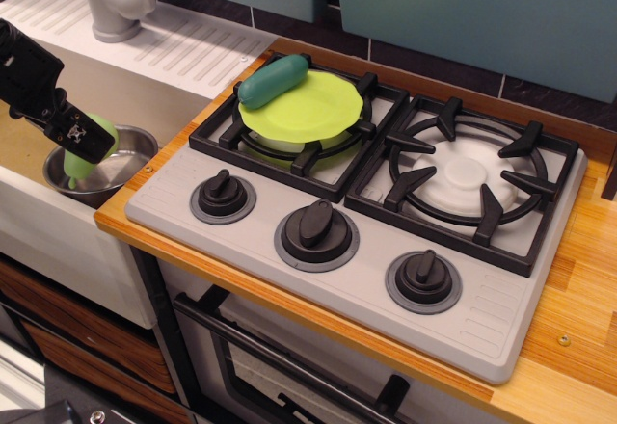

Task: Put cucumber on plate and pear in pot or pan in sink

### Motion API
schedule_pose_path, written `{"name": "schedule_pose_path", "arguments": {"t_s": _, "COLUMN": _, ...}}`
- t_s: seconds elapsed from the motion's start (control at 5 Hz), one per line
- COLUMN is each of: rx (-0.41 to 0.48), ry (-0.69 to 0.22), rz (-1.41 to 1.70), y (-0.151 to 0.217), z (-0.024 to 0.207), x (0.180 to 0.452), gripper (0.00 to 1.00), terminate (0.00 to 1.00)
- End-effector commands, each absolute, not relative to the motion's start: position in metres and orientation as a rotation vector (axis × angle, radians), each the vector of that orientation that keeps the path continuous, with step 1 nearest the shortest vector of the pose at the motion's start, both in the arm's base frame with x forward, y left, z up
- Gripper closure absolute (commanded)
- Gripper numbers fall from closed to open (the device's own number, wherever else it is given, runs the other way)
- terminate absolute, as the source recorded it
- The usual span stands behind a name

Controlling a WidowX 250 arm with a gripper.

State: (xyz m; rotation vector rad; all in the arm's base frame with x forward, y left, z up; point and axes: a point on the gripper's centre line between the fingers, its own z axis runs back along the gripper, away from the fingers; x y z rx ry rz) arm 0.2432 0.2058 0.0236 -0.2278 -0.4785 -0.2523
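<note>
The dark teal cucumber (274, 80) lies on the far left rim of the lime-green plate (307, 108), which sits on the left stove burner. My gripper (85, 146) is low in the sink (29, 140), shut on the pale green pear (89, 157). The pear hangs thin end down inside the steel pot (108, 169), near its bottom. The gripper body hides the pot's wire handle.
A grey faucet (114, 0) and ribbed white drainboard (193, 43) stand behind the sink. The stove's right burner (470, 178) is bare. Three black knobs (315, 231) line the stove front. Wooden counter (578, 289) runs along the right.
</note>
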Motion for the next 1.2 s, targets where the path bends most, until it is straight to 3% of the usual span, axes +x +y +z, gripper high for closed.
{"name": "schedule_pose_path", "arguments": {"t_s": 0.0, "rx": -0.133, "ry": -0.504, "rz": -0.254, "y": 0.204, "z": 0.060, "x": 0.245, "gripper": 0.00, "terminate": 0.00}}
{"name": "schedule_pose_path", "arguments": {"t_s": 0.6, "rx": -0.105, "ry": -0.440, "rz": -0.267, "y": 0.194, "z": 0.082, "x": 0.242, "gripper": 0.00, "terminate": 0.00}}
{"name": "schedule_pose_path", "arguments": {"t_s": 0.8, "rx": -0.027, "ry": -0.385, "rz": -0.271, "y": 0.188, "z": 0.099, "x": 0.244, "gripper": 0.00, "terminate": 0.00}}
{"name": "schedule_pose_path", "arguments": {"t_s": 1.0, "rx": -0.003, "ry": -0.343, "rz": -0.259, "y": 0.180, "z": 0.114, "x": 0.248, "gripper": 0.00, "terminate": 1.00}}
